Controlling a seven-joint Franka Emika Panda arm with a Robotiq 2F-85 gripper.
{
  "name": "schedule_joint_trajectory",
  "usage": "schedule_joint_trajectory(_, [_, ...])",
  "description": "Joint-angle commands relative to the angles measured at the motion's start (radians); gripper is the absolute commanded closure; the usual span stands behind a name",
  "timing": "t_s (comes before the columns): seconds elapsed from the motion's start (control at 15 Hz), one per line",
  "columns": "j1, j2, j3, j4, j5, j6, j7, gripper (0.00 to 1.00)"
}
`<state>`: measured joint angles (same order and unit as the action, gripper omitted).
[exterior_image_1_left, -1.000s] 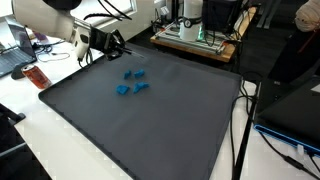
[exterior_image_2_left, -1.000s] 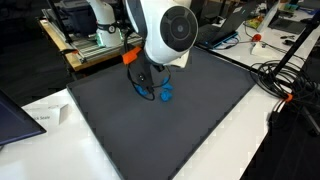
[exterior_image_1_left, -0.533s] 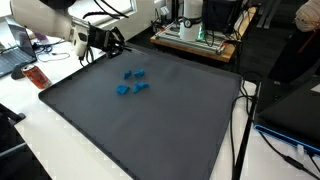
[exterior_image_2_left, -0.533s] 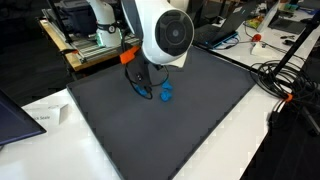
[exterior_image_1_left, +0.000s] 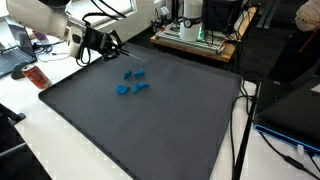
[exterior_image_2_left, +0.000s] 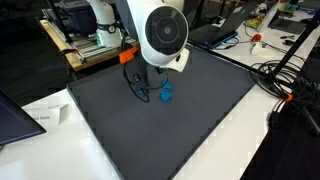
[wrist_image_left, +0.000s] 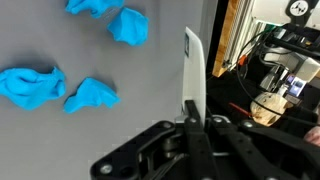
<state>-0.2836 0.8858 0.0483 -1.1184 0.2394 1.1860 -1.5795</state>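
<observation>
**Gripper shut on a thin white blade, held beside four blue lumps**

The gripper (exterior_image_1_left: 118, 46) is seen hanging above the far corner of a dark grey mat (exterior_image_1_left: 150, 130). Its two fingers (wrist_image_left: 196, 116) are pressed almost together in the wrist view, and a thin white blade is held between them.

Four blue lumps (exterior_image_1_left: 123, 90) are scattered on the mat in a loose cluster, near the gripper but apart from it. From the lumps, the gripper is found at about eleven o'clock in an exterior view. In the wrist view the lumps (wrist_image_left: 92, 97) are spread from nine to eleven o'clock of the fingertips, none of them touched.

In an exterior view the arm's round white joint (exterior_image_2_left: 165, 35) is placed in front of the gripper, so that the gripper is hidden and blue lumps are shown below the joint.

The mat is laid on a white table (exterior_image_1_left: 50, 140). A reddish object (exterior_image_1_left: 35, 76) is seen at nine o'clock of the lumps, off the mat. A rack of equipment (exterior_image_1_left: 195, 35) is set at one o'clock, and cables (exterior_image_1_left: 240, 120) are trailed along the mat's edge at three o'clock.
</observation>
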Motion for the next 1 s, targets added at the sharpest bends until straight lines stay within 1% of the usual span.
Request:
schedule_joint_trajectory(0.0, [-0.006, 0.004, -0.003, 0.007, 0.046, 0.062, 0.088, 0.99])
schedule_joint_trajectory(0.33, [-0.007, -0.024, -0.004, -0.037, 0.055, 0.185, 0.197, 0.99])
schedule_joint_trajectory(0.47, [-0.012, -0.05, -0.007, -0.072, 0.055, 0.229, 0.233, 0.99])
schedule_joint_trajectory(0.93, [-0.037, -0.174, -0.032, -0.188, 0.057, 0.325, 0.343, 0.99])
